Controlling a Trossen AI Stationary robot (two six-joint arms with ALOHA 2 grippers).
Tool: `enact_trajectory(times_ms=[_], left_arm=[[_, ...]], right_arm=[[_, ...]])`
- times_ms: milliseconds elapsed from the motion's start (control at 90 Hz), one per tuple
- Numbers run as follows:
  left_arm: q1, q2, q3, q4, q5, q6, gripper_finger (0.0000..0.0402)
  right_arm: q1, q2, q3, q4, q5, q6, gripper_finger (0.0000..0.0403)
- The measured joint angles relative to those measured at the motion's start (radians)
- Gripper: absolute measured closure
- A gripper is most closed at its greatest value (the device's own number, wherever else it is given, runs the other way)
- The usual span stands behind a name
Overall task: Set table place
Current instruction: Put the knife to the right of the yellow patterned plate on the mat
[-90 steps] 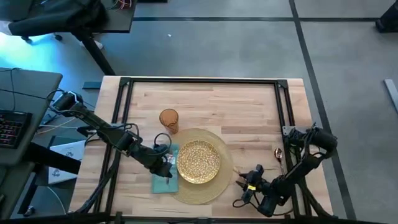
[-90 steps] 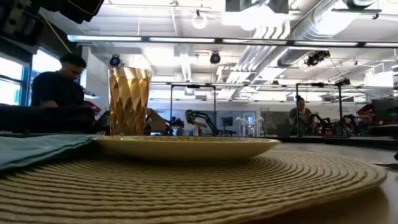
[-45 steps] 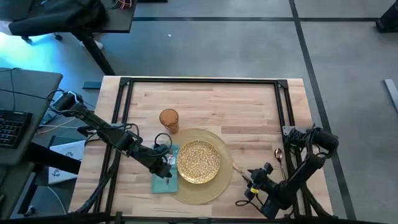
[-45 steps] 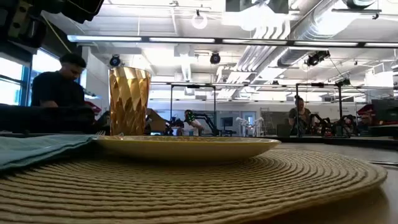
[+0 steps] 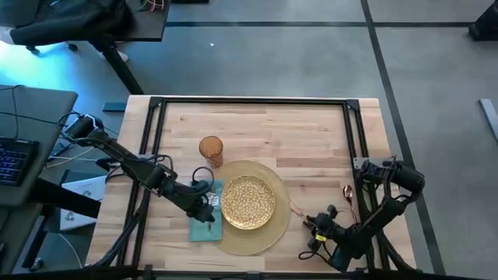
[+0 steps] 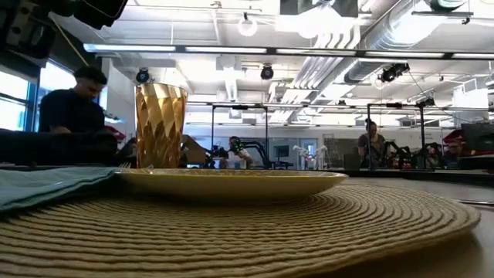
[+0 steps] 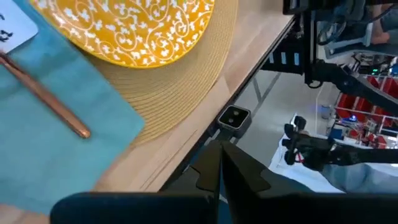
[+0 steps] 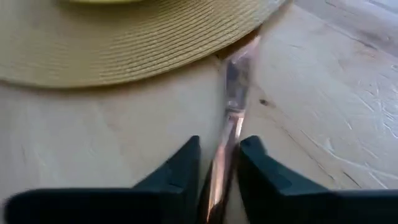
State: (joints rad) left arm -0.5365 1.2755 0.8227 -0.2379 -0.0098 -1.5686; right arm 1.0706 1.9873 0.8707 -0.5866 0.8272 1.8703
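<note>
Right wrist view, right end effector point(image 8: 219, 163) gripping knife point(image 8: 229, 106), no legible writing

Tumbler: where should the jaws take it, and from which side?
Take the amber tumbler by its faceted wall, about mid-height, jaws level across it. It stands upright and widens slightly toward the rim, so a side pinch probably holds better than a top grab. Come from the side away from the placemat, over bare table.
</note>
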Motion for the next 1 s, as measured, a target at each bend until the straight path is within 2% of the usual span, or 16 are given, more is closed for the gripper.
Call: enact_trajectory(times_ms=[67,156,278,478,744,867,1000], left_arm=[[0.0,0.0,0.0,0.002,-0.001,-0.001,0.0401],[0.0,0.0,0.0,0.006,-0.002,-0.001,0.0401],[0.0,0.0,0.0,0.006,-0.003,-0.001,0.0401],[0.0,0.0,0.0,0.009,-0.003,0.0,0.0401],[0.0,0.0,0.0,0.011,-0.006,0.008,0.0401],[-0.001,0.0,0.0,0.015,-0.003,0.008,0.0401],[-0.001,0.0,0.0,0.019,-0.003,0.008,0.0401]], right_arm=[[0.004,-0.002,0.003,-0.056,-0.002,0.126,0.0388],[0.008,-0.027,-0.003,-0.11,-0.032,0.215,0.0393],[0.003,-0.113,-0.008,-0.129,-0.188,0.227,0.0398],[-0.019,-0.213,-0.028,-0.127,-0.221,0.193,0.04],[-0.038,-0.233,-0.095,0.045,-0.114,0.184,0.04],[-0.051,-0.238,-0.119,0.177,-0.01,0.167,0.0401],[-0.072,-0.239,-0.13,0.24,0.072,0.158,0.0402]])
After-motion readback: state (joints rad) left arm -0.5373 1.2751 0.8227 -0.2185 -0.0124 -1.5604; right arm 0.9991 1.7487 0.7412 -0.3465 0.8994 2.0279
